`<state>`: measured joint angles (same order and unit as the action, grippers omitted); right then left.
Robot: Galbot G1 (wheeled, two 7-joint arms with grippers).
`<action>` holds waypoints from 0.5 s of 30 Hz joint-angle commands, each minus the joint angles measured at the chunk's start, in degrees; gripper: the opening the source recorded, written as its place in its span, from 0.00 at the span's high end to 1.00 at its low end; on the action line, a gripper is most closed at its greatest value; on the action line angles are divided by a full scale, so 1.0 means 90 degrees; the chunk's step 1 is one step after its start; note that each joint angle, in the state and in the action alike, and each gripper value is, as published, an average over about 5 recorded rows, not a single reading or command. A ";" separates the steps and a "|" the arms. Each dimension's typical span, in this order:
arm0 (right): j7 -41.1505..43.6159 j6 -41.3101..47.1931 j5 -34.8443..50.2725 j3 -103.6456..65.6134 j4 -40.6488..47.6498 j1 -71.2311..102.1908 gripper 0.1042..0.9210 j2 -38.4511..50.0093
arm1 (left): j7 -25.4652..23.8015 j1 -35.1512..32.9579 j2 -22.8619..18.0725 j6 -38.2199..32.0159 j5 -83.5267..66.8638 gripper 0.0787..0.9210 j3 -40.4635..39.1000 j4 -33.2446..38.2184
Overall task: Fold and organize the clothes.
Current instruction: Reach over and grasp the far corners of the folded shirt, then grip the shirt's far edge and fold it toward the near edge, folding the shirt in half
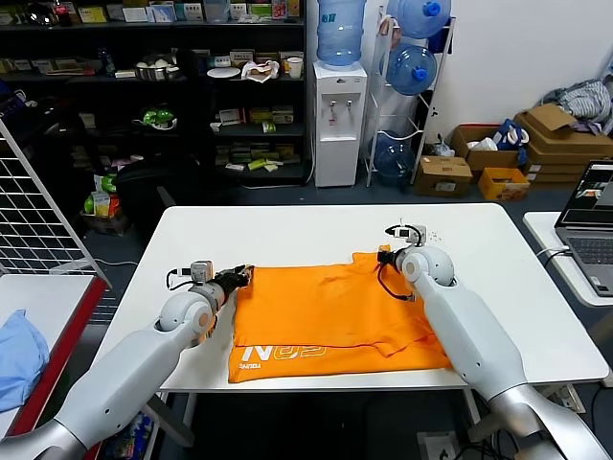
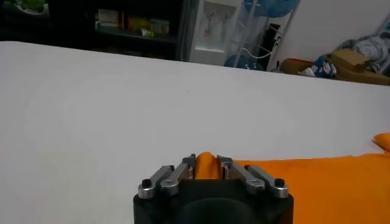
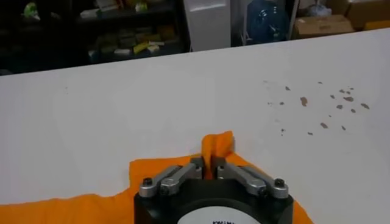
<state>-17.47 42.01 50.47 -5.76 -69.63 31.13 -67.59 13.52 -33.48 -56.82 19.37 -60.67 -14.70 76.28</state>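
1. The T-shirt (image 1: 330, 311) lettering is partly cut by the fold (unreadable).
2. The right arm is just right of the shirt's near right corner.
3. The laptop (image 1: 589, 225) runs off the picture's edge.

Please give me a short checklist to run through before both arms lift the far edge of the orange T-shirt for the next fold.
1. Left gripper pinching fabric: ok, an orange ridge sits between its fingers.
2. Right gripper pinching fabric: ok, shut on a raised tuft.
3. Both grips on the far edge of the T-shirt: ok, at its two far corners.
4. Shirt lying flat: not ok, creases near the right side.
5. Table beyond the shirt free of objects: ok.
6. Single layer gripped: cannot tell.
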 commanded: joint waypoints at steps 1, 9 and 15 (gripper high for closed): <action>0.0003 -0.0173 0.0030 0.0007 -0.0191 0.0033 0.97 0.0012 | 0.0022 -0.0012 0.0005 -0.0099 0.0094 0.83 -0.0020 0.0023; -0.0054 -0.0471 0.0135 -0.0159 -0.0678 0.0246 0.98 0.0232 | 0.0151 -0.0136 0.0074 -0.0179 0.0104 0.98 0.0104 0.0383; -0.0117 -0.0608 0.0181 -0.0365 -0.1521 0.0738 0.98 0.0633 | 0.0212 -0.0427 0.0331 -0.0196 0.0080 0.98 0.0438 0.1055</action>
<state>-18.12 38.37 51.89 -8.07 -77.11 34.85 -64.15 15.05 -35.57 -55.43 18.05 -60.15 -13.04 80.18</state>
